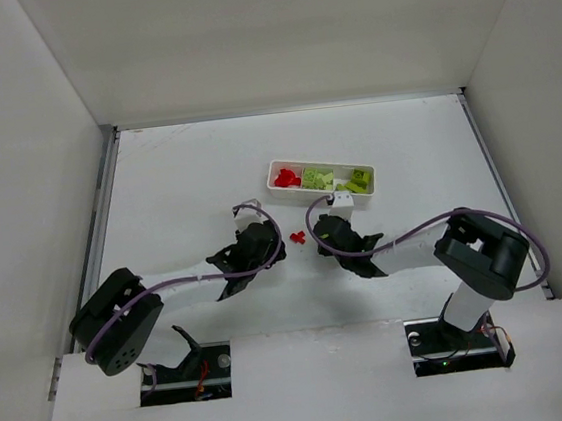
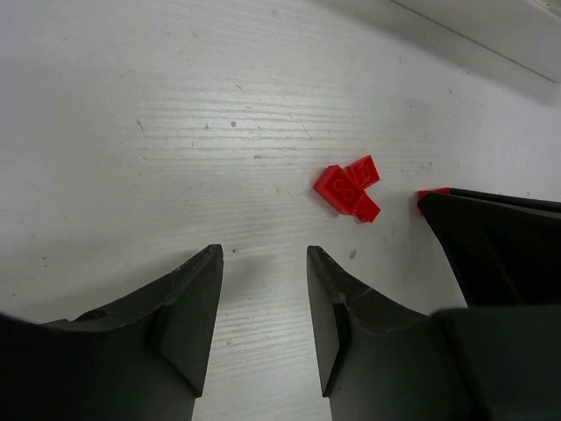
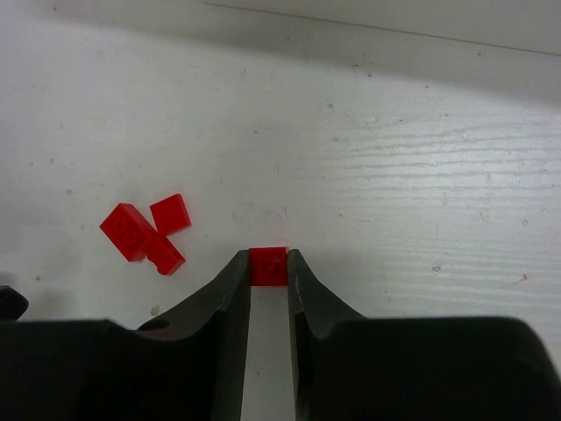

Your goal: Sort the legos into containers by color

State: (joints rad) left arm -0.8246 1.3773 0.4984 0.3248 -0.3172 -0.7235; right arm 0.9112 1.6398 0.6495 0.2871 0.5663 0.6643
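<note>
- Top view: the tray (image 1: 323,165) lies beyond both grippers, away from the bases. Red bricks (image 1: 286,178) are gathered in its left compartment and yellow-green bricks (image 1: 320,178) in the other two. A loose red cluster (image 1: 297,237) rests on the bench (image 1: 177,181) between the left gripper (image 1: 276,243) and the right gripper (image 1: 314,235), near to both. Both arms are stretched low and turned inward toward the middle of the bench.
- Left wrist view: the left gripper (image 2: 263,289) is seen released, its jaws apart with only bare bench between them. The cluster (image 2: 348,189) lies ahead and to its right, well off the jaw line, with its long axis running diagonally. The right gripper's dark finger (image 2: 491,254) stands just right of the cluster.
- Right wrist view: the right gripper (image 3: 268,263) is clenched on a single red brick (image 3: 268,266), pinched at the fingertips and low over the bench. The cluster (image 3: 145,232) lies to its left, apart from the jaws.
- The held brick is judged to belong in the left compartment, which lies forward of the right gripper.
</note>
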